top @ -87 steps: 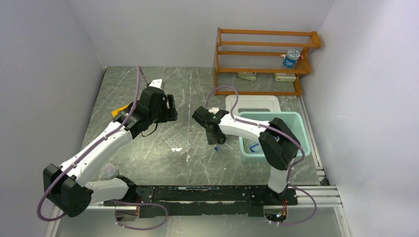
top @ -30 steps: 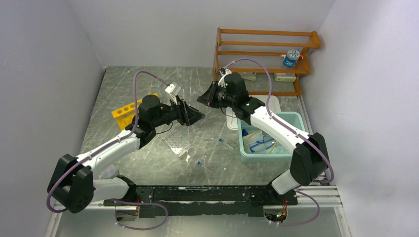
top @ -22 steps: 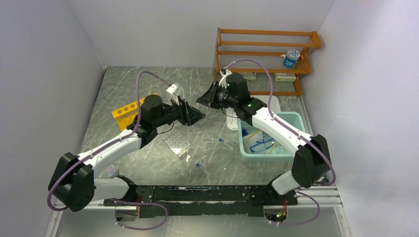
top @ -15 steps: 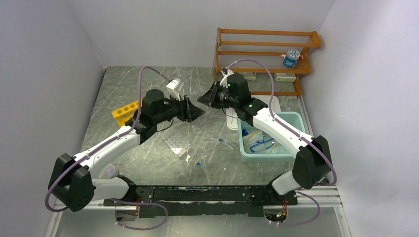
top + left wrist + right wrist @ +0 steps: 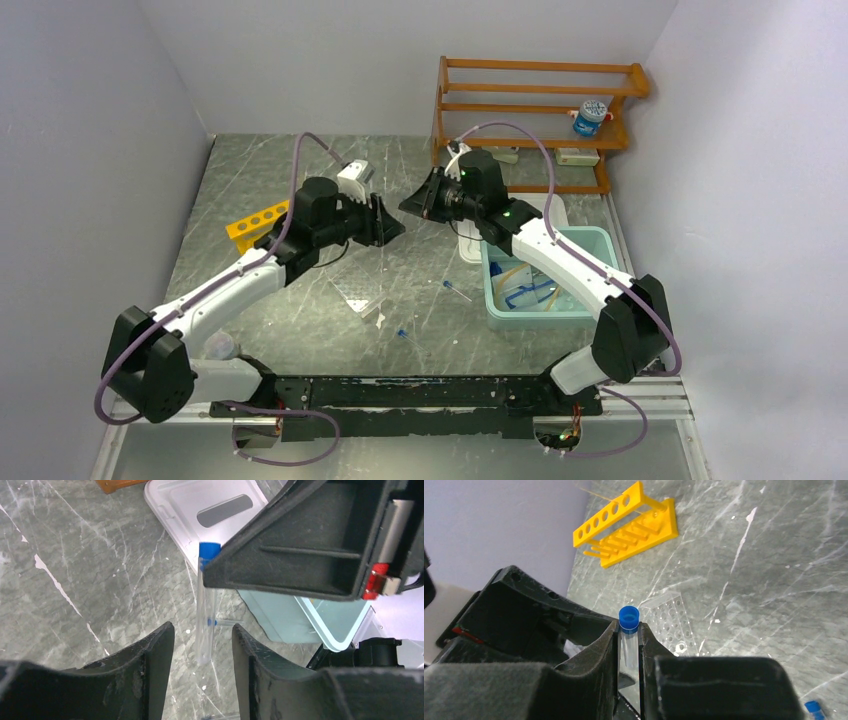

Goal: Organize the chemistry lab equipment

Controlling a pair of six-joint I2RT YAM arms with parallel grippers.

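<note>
My right gripper [image 5: 628,623] is shut on a clear blue-capped tube [image 5: 628,630], holding it in the air above the table's middle. The tube's lower end [image 5: 206,615] hangs between the fingers of my left gripper [image 5: 202,630], which is open, with a gap on each side of the tube. In the top view the left gripper [image 5: 392,226] and right gripper [image 5: 410,205] meet tip to tip. The yellow holed rack [image 5: 258,220] stands upright at the left. The clear tray [image 5: 358,298] lies flat below the grippers. Two loose blue-capped tubes [image 5: 455,290] [image 5: 405,335] lie on the table.
A pale teal tub [image 5: 608,240] at the right holds blue and tan items; its white lid [image 5: 470,245] lies beside it. The orange shelf [image 5: 530,110] stands at the back right with a pale-capped blue bottle [image 5: 590,117] on it.
My left gripper has moved to the right, toward the right gripper, its jaws narrowing around the tube's lower end. The right gripper has risen with the tube.
</note>
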